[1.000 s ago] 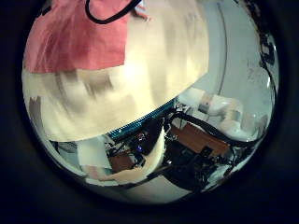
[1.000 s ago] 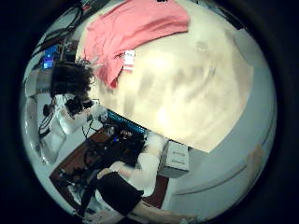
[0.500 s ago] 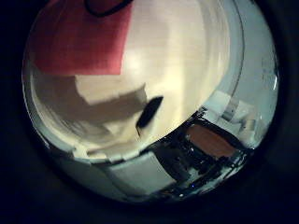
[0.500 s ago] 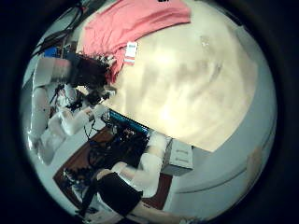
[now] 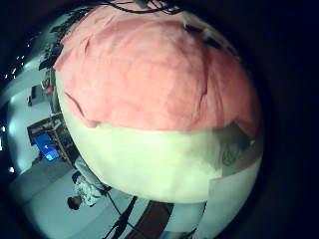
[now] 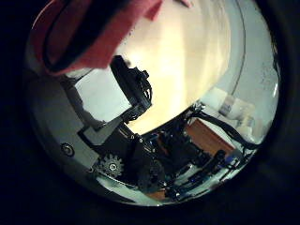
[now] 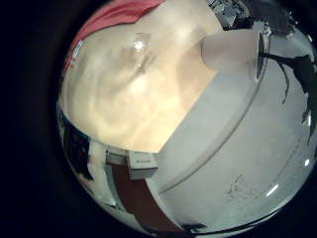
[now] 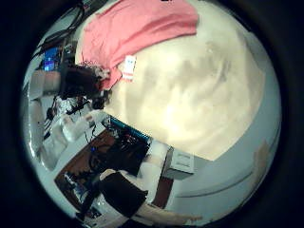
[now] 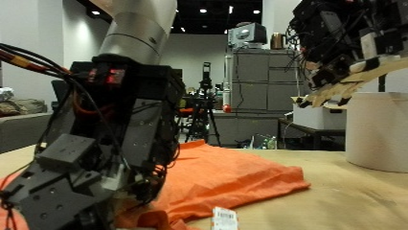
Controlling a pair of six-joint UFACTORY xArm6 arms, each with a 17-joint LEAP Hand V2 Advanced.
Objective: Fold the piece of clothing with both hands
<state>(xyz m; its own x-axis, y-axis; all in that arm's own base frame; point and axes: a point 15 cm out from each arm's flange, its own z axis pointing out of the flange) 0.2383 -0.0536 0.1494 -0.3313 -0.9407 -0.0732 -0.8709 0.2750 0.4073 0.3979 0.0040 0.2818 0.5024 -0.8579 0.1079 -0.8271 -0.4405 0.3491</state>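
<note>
An orange cloth lies bunched on the tan table. My left hand is low over the cloth's near edge, and its fingers are curled down onto the cloth. The cloth covers the upper part of the left little finger side palm view. My right hand hangs high above the table, away from the cloth, with relaxed fingers holding nothing. The right thumb side palm view shows the cloth with my left hand at its edge. The cloth also shows in the right little finger side palm view.
A white cylinder stands on the table below my right hand; it also shows in the right little finger side palm view. A white tag sticks out of the cloth's edge. Cabinets and equipment stand behind the table.
My left hand has come down onto the cloth and its fingers have curled into its thumb side view. My right hand has barely moved.
</note>
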